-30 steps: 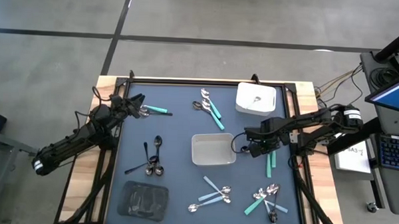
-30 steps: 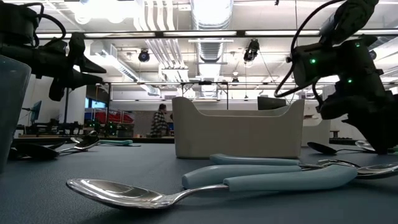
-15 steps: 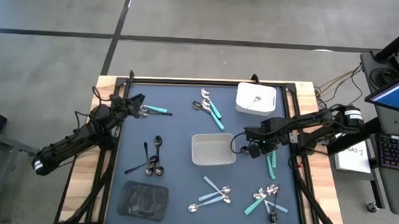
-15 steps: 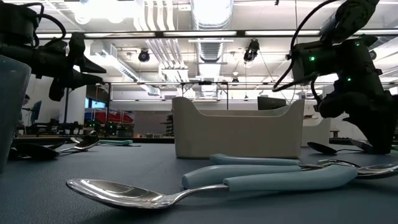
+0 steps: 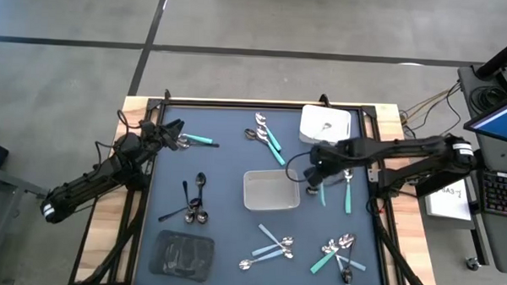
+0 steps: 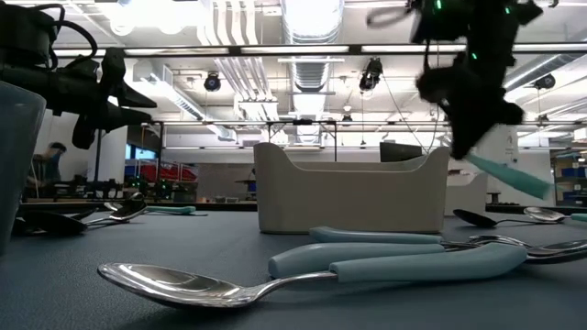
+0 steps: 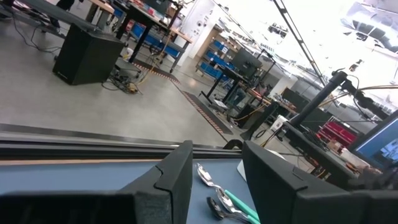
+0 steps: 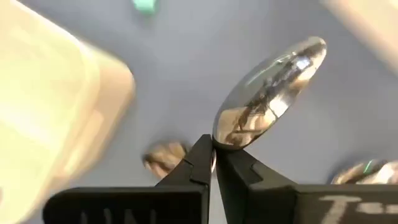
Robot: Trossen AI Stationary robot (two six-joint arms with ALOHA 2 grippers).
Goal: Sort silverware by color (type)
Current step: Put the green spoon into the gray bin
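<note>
**A:** Where is the right tool?

**B:** Just off the right side of the empty grey tray at the middle of the surface. Its fingers are clenched on the neck of a teal-handled spoon, and the shiny bowl stands out past the fingertips in the right wrist view. In the low view the teal handle slants down from the tool, clear of the surface.

**A:** And the left tool?

**B:** It hovers near the far left corner, fingers apart and holding nothing, over a small cluster of teal-handled cutlery.

**A:** The rest of the silverware?

**B:** Another teal-handled piece lies flat beside the right tool. More teal-handled spoons lie near the far edge, left of the white tray, which holds one utensil. Black pieces lie left of the grey tray. Pale-blue-handled ones lie toward the near edge, with a mixed heap toward the near right corner. A dark tray sits at the near left corner.
</note>
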